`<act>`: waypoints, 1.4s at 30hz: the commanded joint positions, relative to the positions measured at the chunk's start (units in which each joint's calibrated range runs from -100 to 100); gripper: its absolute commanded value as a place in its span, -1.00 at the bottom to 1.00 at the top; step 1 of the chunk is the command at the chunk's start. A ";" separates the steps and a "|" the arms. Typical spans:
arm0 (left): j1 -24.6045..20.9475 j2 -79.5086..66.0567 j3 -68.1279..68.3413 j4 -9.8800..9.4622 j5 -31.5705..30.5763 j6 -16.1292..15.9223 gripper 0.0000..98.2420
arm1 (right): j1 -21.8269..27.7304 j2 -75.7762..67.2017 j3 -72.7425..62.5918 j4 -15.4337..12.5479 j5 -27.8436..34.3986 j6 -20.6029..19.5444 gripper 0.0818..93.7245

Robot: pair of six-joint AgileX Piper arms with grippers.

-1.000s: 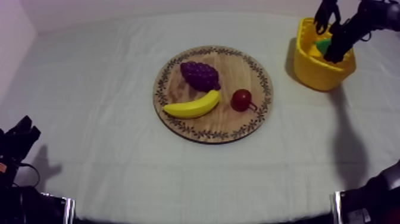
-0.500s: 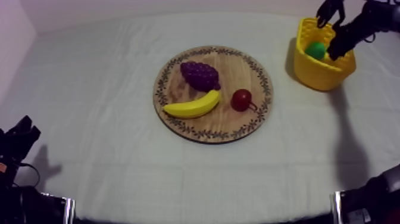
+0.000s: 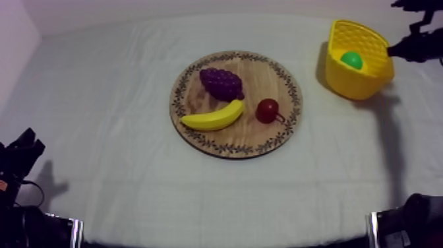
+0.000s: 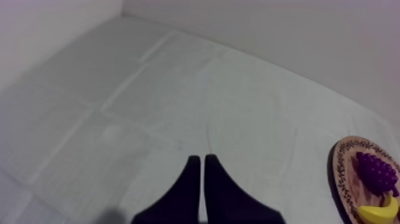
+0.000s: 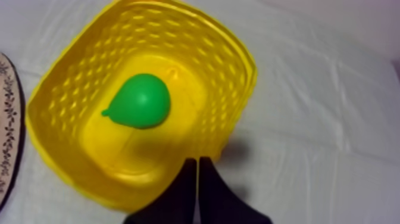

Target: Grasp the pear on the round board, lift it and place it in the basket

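Observation:
The green pear [image 5: 140, 101] lies on its side on the floor of the yellow basket [image 5: 65, 95], which stands at the table's far right [image 3: 349, 82]; the pear [image 3: 351, 60] is free of any grip. My right gripper [image 5: 197, 162] hovers at the basket's right rim, its fingers pressed together into a narrow wedge, shut on nothing. Its arm [image 3: 414, 47] reaches in just right of the basket. The round wooden board [image 3: 264, 79] sits mid-table. My left gripper [image 4: 199, 159] is shut and held over bare cloth, with the board's edge [image 4: 340, 173] off to one side.
On the board lie a bunch of grapes [image 3: 221, 83], a banana [image 3: 212, 117] and a small red fruit [image 3: 267, 110]. My left arm [image 3: 18, 158] rests at the table's lower left. Open cloth surrounds the board.
My right gripper has let go of the pear in the basket, shut its fingers, and risen away toward the right. The pear now lies uncovered in the basket.

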 commanded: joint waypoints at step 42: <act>0.00 -0.01 0.00 -0.01 0.04 0.01 -1.00 | -8.88 -84.26 54.41 6.09 9.33 -13.07 -0.99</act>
